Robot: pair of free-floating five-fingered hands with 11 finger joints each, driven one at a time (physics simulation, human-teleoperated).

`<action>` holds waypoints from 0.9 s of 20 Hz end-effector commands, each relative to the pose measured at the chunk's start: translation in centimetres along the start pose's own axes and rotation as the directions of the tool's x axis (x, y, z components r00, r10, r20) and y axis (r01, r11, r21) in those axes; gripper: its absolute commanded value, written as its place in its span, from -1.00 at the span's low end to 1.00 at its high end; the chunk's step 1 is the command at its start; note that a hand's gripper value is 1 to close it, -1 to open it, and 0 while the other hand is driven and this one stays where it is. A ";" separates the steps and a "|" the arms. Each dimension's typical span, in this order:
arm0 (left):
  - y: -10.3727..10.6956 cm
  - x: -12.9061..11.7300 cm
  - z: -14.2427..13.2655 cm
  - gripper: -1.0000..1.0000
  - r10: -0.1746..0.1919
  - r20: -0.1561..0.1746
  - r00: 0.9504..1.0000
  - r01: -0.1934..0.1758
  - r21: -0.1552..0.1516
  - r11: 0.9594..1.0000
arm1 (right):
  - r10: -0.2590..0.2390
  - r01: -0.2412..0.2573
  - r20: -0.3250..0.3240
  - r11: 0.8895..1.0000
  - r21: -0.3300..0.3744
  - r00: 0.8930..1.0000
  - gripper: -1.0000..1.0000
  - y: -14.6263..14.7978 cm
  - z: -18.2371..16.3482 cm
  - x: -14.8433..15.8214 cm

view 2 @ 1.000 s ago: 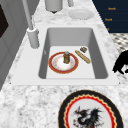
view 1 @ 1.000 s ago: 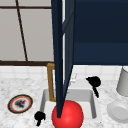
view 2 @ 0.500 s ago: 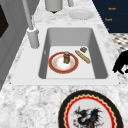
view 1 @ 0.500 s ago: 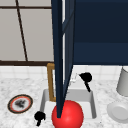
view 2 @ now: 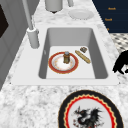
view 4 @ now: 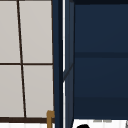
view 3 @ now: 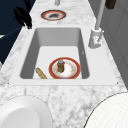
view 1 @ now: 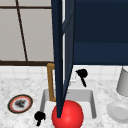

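Observation:
My right hand (view 1: 82,74) hovers over the back of the sink (view 1: 93,100), just right of the open dark blue cabinet door (view 1: 60,62); its top also peeks in the upper view (view 4: 83,125). Off the sink's front left corner my left hand (view 1: 39,117) hangs with relaxed fingers, holding nothing; it also shows in the left side view (view 2: 121,63) and in the right side view (view 3: 22,16). In the basin lie a red-rimmed plate (view 2: 60,65) with a small jar (view 2: 66,57) on it, a breadstick (view 2: 83,57) and a small brown piece (view 2: 83,49).
A dragon-patterned plate (view 1: 20,103) lies on the counter left of the sink. A white plate (view 1: 118,112) and a grey canister (view 1: 123,82) are at the right. The faucet (view 2: 32,35) stands behind the basin. A red round shape (view 1: 67,115) sits below the door.
My right hand has drifted left and slightly up, closer to the cabinet door's edge. The left hand and the things in the sink have not moved.

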 end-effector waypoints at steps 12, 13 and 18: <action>0.0 0.0 0.0 0.00 0.000 0.000 1.000 0.000 0.000 1.000 | 0.008 -0.008 0.002 0.992 0.126 1.000 -1.00 5.2 -13.6 1.2; 0.0 0.0 0.0 0.00 0.000 0.000 1.000 0.000 0.000 1.000 | 0.006 -0.006 0.003 0.990 0.143 1.000 -1.00 5.6 -14.3 1.2; 0.0 0.0 0.0 0.00 0.000 0.000 1.000 0.000 0.000 1.000 | -0.004 0.003 0.001 0.977 0.213 1.000 -1.00 7.2 -18.2 1.1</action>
